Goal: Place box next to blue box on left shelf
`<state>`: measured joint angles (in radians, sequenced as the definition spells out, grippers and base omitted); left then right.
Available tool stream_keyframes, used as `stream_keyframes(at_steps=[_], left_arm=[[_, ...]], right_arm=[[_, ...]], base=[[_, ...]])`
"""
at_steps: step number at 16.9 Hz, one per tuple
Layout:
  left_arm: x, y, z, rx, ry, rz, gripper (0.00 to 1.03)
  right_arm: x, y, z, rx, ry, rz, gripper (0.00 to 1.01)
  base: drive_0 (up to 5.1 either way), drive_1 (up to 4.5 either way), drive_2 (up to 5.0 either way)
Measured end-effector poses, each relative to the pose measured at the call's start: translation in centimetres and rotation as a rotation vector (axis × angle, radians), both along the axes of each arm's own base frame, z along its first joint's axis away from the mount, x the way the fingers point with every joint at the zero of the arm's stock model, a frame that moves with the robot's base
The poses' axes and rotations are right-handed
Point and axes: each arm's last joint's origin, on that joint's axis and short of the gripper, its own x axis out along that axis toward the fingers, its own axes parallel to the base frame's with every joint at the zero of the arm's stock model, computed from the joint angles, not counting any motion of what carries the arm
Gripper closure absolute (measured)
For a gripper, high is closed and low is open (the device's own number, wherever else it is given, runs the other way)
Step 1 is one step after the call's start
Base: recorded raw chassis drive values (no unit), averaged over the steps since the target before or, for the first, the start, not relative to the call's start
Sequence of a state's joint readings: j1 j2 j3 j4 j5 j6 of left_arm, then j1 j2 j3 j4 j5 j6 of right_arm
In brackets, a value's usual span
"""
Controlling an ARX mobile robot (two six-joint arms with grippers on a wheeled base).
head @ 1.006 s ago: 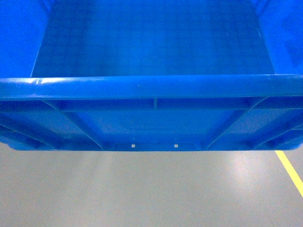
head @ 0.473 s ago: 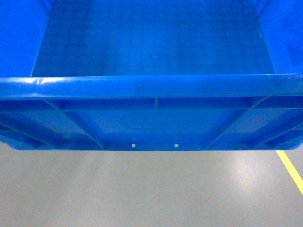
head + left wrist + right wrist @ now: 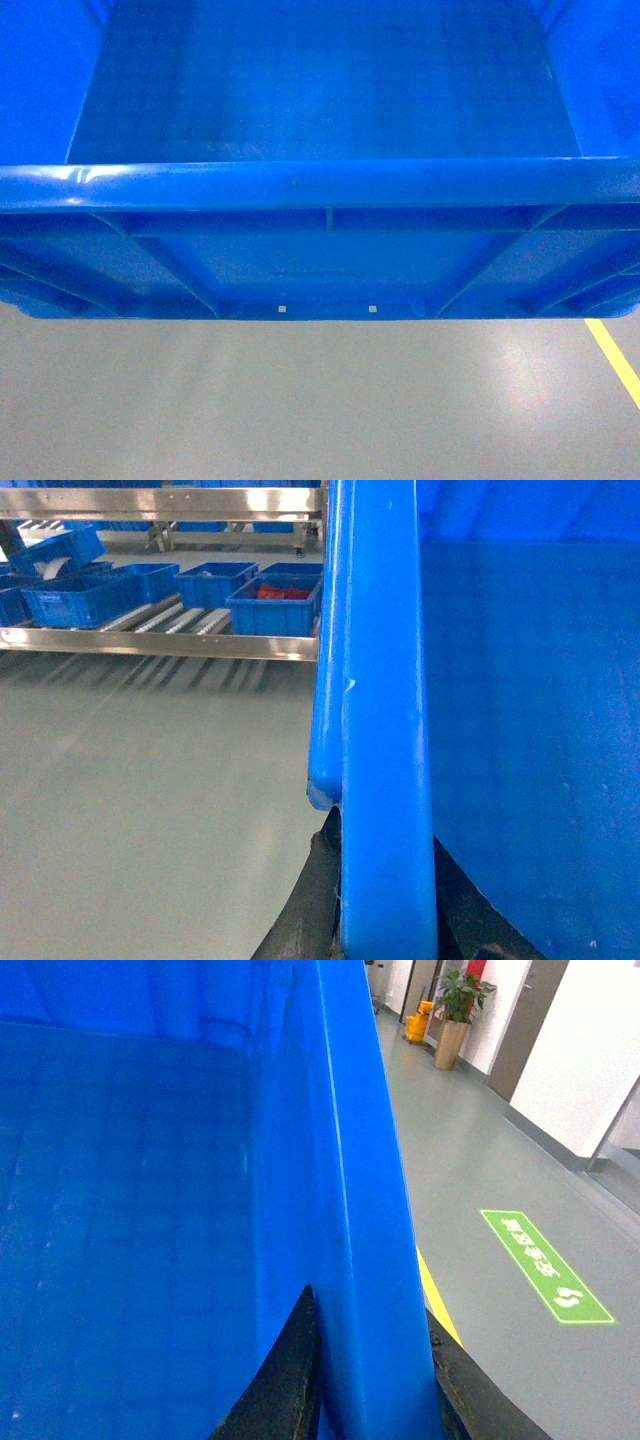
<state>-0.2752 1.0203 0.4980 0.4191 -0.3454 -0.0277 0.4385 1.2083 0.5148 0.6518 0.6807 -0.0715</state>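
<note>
While we are carrying the box [image 3: 320,185] above the floor [image 3: 300,400], left gripper [image 3: 385,920] and right gripper [image 3: 365,1390] are clamping its side rims; the left shelf [image 3: 180,620] is lying well ahead, so we are needing to approach.

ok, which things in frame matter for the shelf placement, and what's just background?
Job:
- box, empty
- left gripper, astride the box's wall
- right gripper, astride the opposite wall
- roller shelf with small blue boxes

Background:
- yellow floor line
- green floor sign
- potted plant
</note>
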Motion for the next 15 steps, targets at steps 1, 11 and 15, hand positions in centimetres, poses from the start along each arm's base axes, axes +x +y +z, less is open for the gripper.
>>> stream_keyframes(at_steps=[1,11,15], left_arm=[[0.0,0.0,-0.01,0.0,0.001,0.002,0.95],[0.0,0.0,-0.04,0.0,0.004,0.001,0.95],[0.0,0.0,-0.02,0.0,0.002,0.001,0.95]], right_arm=[[0.0,0.0,0.01,0.001,-0.001,0.0,0.85],[0.01,0.0,-0.04,-0.001,0.003,0.0,0.85],[0.01,0.0,-0.02,-0.001,0.001,0.0,0.85]], base=[[0.0,4.22,-4.2],[0.0,4.2,-4.3],[-0.1,4.11,-4.3]])
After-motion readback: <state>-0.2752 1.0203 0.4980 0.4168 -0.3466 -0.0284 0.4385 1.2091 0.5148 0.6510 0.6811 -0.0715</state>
